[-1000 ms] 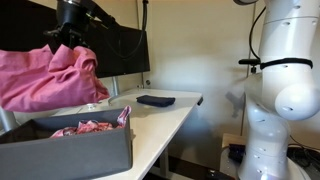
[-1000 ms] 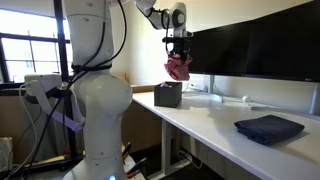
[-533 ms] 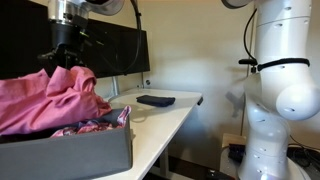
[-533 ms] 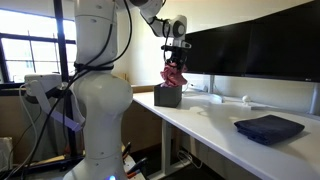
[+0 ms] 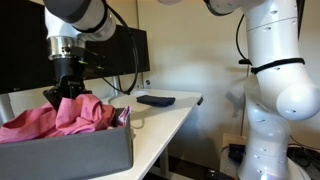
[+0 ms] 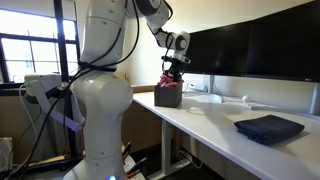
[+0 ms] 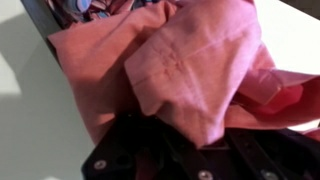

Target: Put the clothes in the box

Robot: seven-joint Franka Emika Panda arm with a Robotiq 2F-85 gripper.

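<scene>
Pink cloth (image 5: 62, 116) partly inside the grey box (image 5: 70, 156) at one end of the counter (image 5: 165, 116).
The fingers (image 5: 72, 90) are clamped on its bunched top, just above the box.

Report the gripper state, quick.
Gripper: closed, holding the pink cloth at the box.

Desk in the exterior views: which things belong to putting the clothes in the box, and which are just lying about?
Job: gripper, pink cloth in its grip, grey box, patterned cloth already inside.
Lying about: monitors, dark blue flat item (perhaps clothing; cannot tell).
</scene>
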